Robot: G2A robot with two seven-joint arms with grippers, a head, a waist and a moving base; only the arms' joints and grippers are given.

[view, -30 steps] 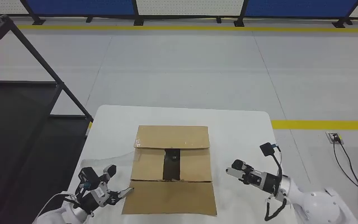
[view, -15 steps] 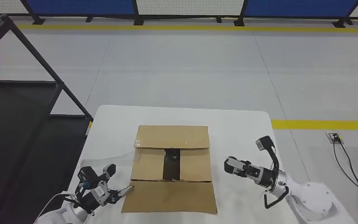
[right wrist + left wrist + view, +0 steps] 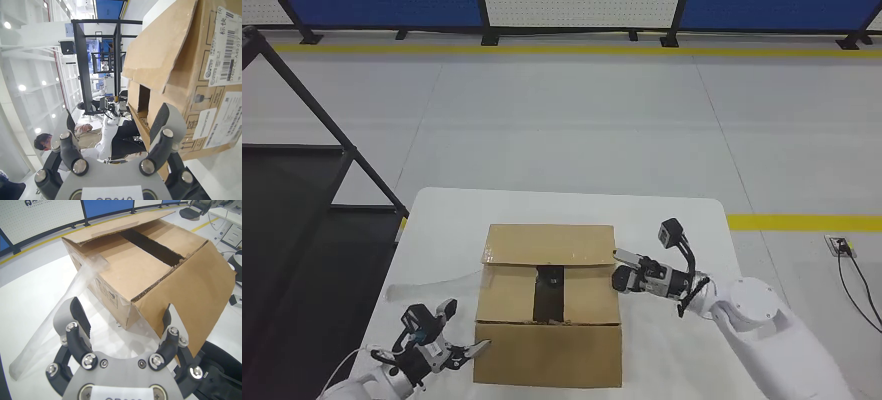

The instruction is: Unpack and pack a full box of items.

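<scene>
Left wrist view: the left claw point(image 3: 122, 306) sat wide open, gripping nothing. The brown cardboard box point(image 3: 132, 275) was just ahead, a clear tape strip point(image 3: 79, 283) hanging beside one finger. The right claw point(image 3: 117, 111) was open too, right up by the box's labelled side.

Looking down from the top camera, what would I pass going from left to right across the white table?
First the left arm's tool, then the brown cardboard box, then the right arm's tool, whose tip is at the box's right edge.
</scene>
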